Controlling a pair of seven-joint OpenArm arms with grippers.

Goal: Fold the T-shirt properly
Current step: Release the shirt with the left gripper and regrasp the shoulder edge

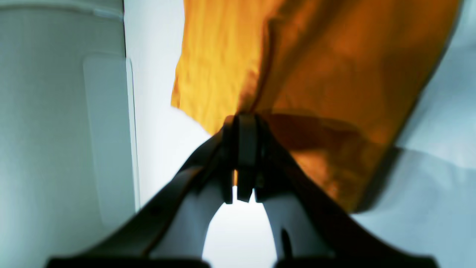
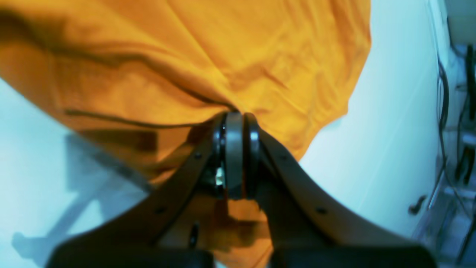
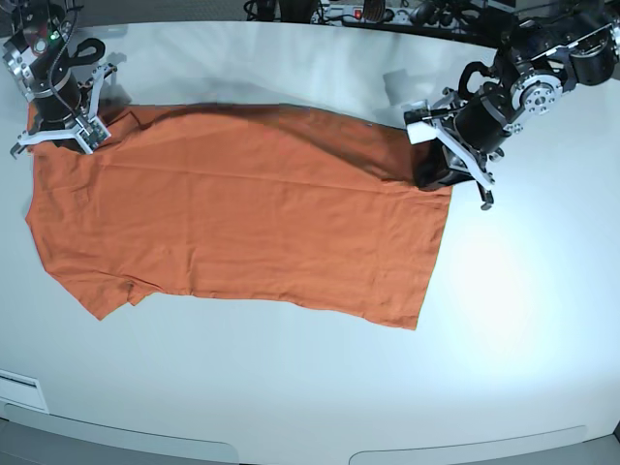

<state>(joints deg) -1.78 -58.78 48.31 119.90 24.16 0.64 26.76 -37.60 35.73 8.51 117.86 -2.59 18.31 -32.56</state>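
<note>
Near edge of desk (image 3: 291, 387): bare white surface, nothing folded here.

T-shirt (image 3: 242, 223): lies across the middle of the desk, spread lengthwise from side to side, its near long edge flat on the surface. One sleeve (image 3: 102, 295) shows at the near corner on the base view's left.

Far long edge: lifted off the desk, with a dark shadow band beneath it running between the two arms.

Left fingers (image 1: 243, 123): clenched on a pinch of orange cloth at the shirt's far corner on the base view's right; the fabric bunches into the closed tips in the wrist view.

Right fingers (image 2: 234, 119): likewise clamped on a gathered fold of cloth at the far corner on the base view's left, near the shoulder end.

Done so far: the shirt looks laid out and smoothed, and both far corners are gripped and raised.

Left to do: judging by this, no finished fold shows yet. The lifted edge has to be carried toward the near edge and laid down evenly, and further folds will probably be needed after that.

Risk: thin cloth may sag or wrinkle between the two grips.
</note>
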